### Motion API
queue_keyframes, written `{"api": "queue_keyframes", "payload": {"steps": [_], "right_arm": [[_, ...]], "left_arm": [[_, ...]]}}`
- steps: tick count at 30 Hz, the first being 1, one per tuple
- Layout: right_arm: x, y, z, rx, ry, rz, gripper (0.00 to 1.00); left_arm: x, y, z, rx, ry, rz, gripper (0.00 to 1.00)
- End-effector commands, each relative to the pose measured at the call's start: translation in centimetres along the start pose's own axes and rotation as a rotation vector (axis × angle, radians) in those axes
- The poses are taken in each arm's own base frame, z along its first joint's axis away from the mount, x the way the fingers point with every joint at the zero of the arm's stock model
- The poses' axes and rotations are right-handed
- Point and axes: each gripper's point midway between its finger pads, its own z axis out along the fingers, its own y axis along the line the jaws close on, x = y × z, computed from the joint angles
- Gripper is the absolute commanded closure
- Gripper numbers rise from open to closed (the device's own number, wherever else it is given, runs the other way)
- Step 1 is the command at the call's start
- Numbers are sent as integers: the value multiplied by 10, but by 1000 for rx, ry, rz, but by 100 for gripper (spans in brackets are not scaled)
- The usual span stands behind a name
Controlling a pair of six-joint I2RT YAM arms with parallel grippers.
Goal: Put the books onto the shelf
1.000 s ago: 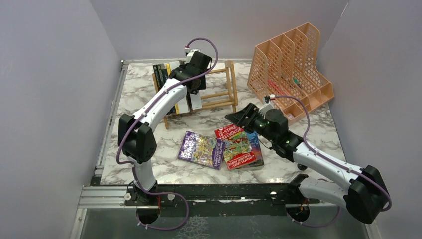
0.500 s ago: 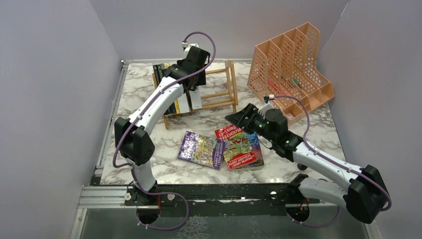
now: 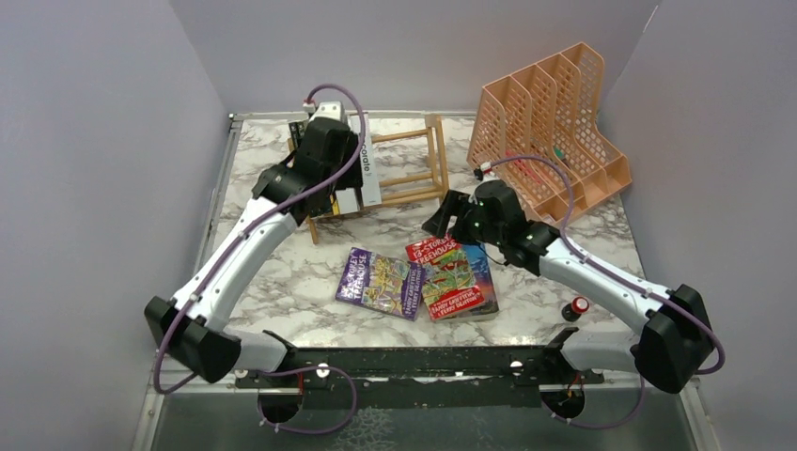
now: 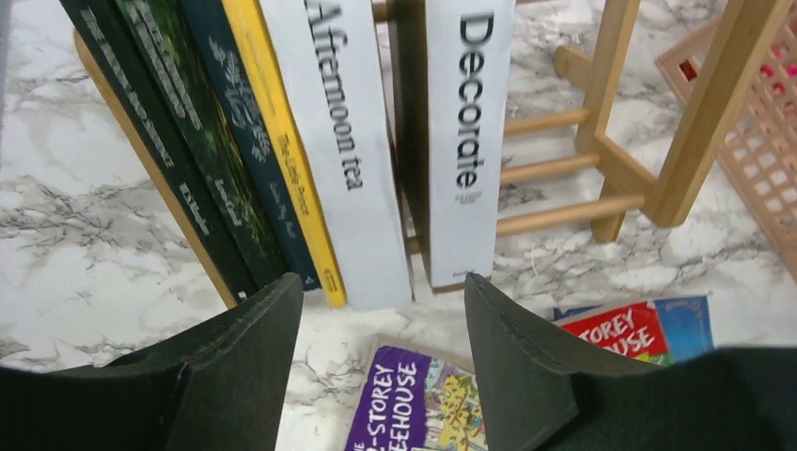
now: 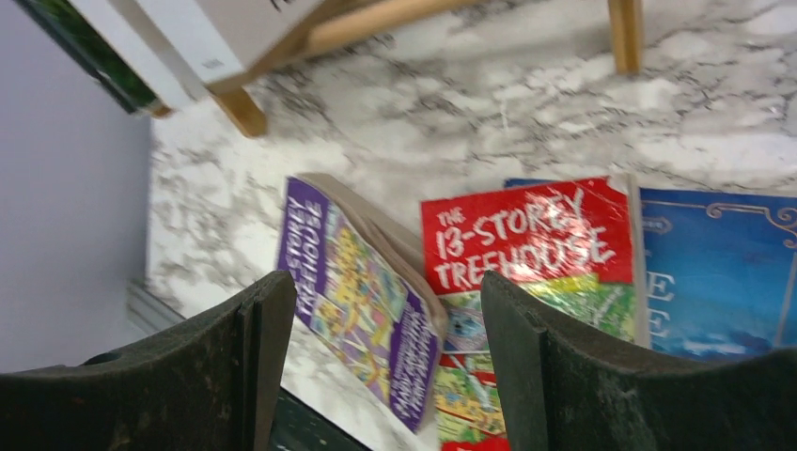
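- Books point(image 4: 282, 160) fill the left wrist view. I count 6 spines leaning left on the shelf point(image 4: 554, 122): 2 dark, 1 navy and 1 yellow, then the white "Afternoon tea" book point(image 4: 348, 160). The white "Decorate" book point(image 4: 465, 141) is last, set slightly apart.
- The left gripper point(image 4: 381, 287) hangs just in front of the 2 white spines. Its jaws are apart with nothing between them, and they touch no book.
- Below its fingers, the purple book point(image 4: 414, 404) and the red book point(image 4: 625, 329) lie flat on the marble table point(image 4: 85, 244).
- In the right wrist view, the right gripper point(image 5: 385, 282) is spread wide and empty above the table. The purple book's edge shows in the gap between the fingers. The red book lies beside it, with a blue book point(image 5: 714, 272) partly under the red one's right side.
- A shelf leg and the bottom corners of the shelved books show along the top edge of that view.
- In the top view, the shelf stands at the back centre with its books in the left half, where my left arm reaches.
- The peach organiser point(image 3: 550, 132) stands at the back right, apart from the shelf.
- The 3 loose books lie mid-table in front of the shelf, and the right gripper hovers just behind the red one.
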Motion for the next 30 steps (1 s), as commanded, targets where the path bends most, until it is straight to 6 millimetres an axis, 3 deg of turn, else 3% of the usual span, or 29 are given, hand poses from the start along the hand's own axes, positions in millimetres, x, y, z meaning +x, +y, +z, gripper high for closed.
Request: {"api": "queue_keyframes", "payload": {"steps": [1, 7, 11, 15, 19, 24, 30], "right_arm": [[35, -32, -3, 108, 176, -132, 24], [49, -25, 10, 60, 253, -203, 24], [54, 0, 26, 8, 266, -258, 25], [72, 16, 48, -21, 266, -294, 25], [86, 25, 71, -49, 279, -342, 26], [101, 21, 95, -40, 306, -394, 30], [129, 9, 95, -91, 414, -460, 31]], "left_arm": [[54, -1, -16, 125, 78, 2, 33], [128, -3, -31, 261, 166, -115, 29], [179, -2, -31, 296, 249, -215, 43], [212, 0, -34, 317, 311, -271, 49], [227, 9, -29, 280, 327, -260, 49], [237, 13, -25, 237, 346, -314, 48], [237, 27, -13, 146, 290, -369, 47]]}}
